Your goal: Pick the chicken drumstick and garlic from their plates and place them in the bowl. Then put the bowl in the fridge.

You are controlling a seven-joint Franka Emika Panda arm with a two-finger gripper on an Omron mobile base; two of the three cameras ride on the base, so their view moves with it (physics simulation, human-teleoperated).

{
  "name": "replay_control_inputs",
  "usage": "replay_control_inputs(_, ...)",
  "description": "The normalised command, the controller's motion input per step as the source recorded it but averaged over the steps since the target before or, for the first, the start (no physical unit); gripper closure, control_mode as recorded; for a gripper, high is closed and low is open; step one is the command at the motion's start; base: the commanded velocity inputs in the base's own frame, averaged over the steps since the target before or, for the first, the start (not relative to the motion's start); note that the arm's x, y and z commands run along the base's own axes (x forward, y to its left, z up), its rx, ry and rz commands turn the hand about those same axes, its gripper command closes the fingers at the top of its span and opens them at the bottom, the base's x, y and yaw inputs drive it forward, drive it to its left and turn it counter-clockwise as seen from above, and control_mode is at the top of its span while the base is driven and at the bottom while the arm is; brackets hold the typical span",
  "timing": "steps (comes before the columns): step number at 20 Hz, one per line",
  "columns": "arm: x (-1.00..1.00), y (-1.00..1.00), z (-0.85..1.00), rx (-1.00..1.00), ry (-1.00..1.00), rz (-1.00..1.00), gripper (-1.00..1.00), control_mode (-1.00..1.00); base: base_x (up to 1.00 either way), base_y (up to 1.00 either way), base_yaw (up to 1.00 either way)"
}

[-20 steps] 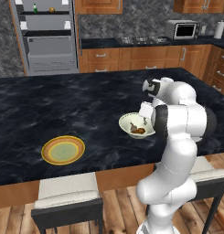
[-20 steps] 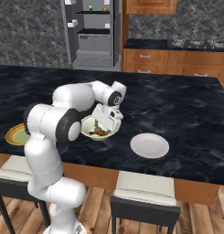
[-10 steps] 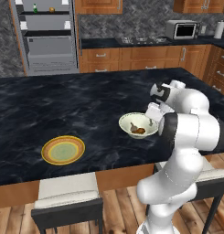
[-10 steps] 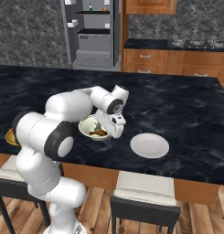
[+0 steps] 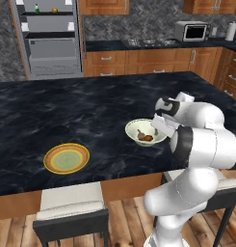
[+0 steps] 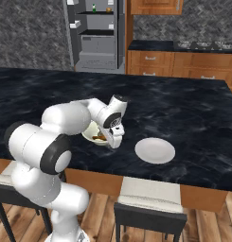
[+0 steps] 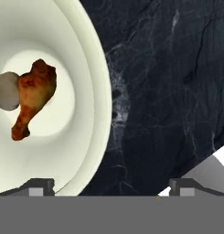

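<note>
Swung right, open end effector straddles 1 bowl rim; 2 plates.

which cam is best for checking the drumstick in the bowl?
Hand view: the chicken drumstick lies large and unblocked on the floor of the bowl, beside the garlic. Left base view shows it as a small reddish lump inside the bowl. Right base view gives just a sliver, with the gripper in front.

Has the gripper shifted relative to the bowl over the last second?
Yes. In the left base view the gripper has moved from above the bowl to its right rim, toward the counter's near edge; the bowl itself stayed put.
</note>
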Motion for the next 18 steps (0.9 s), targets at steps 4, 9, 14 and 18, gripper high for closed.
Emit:
replay_control_inputs(4,0.13,0.00,-0.13,0.00,-0.02,-0.08,-1.00,-1.00,0.00,0.00,0.00)
replay_control_inputs(9,0.03,-0.01,-0.20,0.00,-0.12,-0.11,-1.00,-1.00,0.00,0.00,0.00)
replay_control_inputs(14,0.16,0.00,-0.20,0.00,-0.05,-0.09,-1.00,-1.00,0.00,0.00,0.00)
replay_control_inputs(18,0.26,0.00,-0.13,0.00,-0.01,-0.03,-1.00,-1.00,0.00,0.00,0.00)
